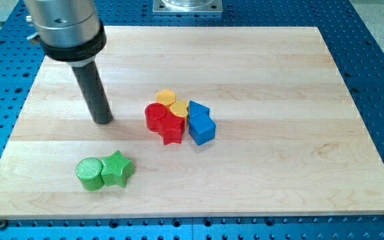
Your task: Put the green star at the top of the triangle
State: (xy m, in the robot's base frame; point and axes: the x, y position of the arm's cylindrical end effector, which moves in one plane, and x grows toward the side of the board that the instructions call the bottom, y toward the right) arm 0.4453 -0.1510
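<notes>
Seemingly light and rigid, the green star (pixel 117 168) awaits my tip (pixel 103 121); no pincer exists; push its lower-left flank toward blue triangle (pixel 198 110).

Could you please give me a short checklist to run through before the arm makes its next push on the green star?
1. Green star in view and unobstructed: ok.
2. My tip apart from every block, above the star and slightly to the view's left: ok.
3. Green star free to move alone: not ok, the green cylinder touches its left side.
4. Blue triangle located: ok, at the cluster's right, above the blue cube.
5. Space above the triangle: ok, bare board there.
6. Straight path from star to goal: not ok, the red star and red cylinder lie between.
</notes>
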